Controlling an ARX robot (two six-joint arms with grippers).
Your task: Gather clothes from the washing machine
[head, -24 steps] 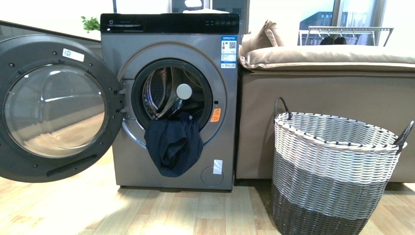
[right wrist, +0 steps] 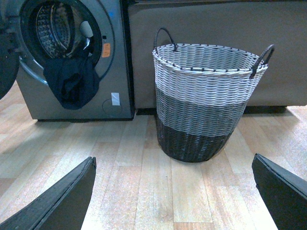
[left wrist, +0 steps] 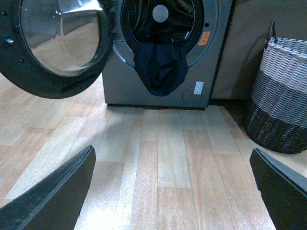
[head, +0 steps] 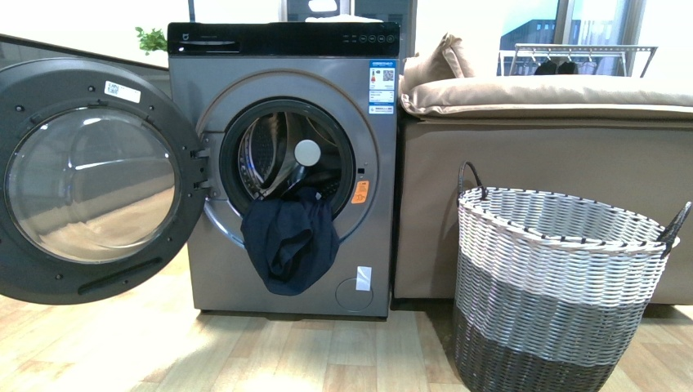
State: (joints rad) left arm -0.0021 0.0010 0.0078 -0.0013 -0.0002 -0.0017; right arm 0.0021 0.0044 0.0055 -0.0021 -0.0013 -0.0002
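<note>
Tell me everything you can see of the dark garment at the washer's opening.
The clothes are a single dark navy garment of soft, crumpled fabric. Its top is bunched over the lower rim of the washing machine opening. The rest hangs limp down the grey front panel in loose folds and ends above the machine's base. It touches only the machine.

Washing machine [head: 372,245]: grey metallic body. Control panel [head: 283,38]: black. Energy label [head: 381,85]: blue and white. Sticker [head: 359,192]: orange. Door rim [head: 98,282]: dark grey. Drum [right wrist: 60,28]: silver, dotted with perforations.

Clothes [head: 290,241]: plain dark navy.

Basket [head: 556,286]: woven, in three bands, white over grey over near-black.

Sofa [head: 531,155]: beige-brown.

Floor [head: 245,351]: light wood planks with visible grain.
</note>
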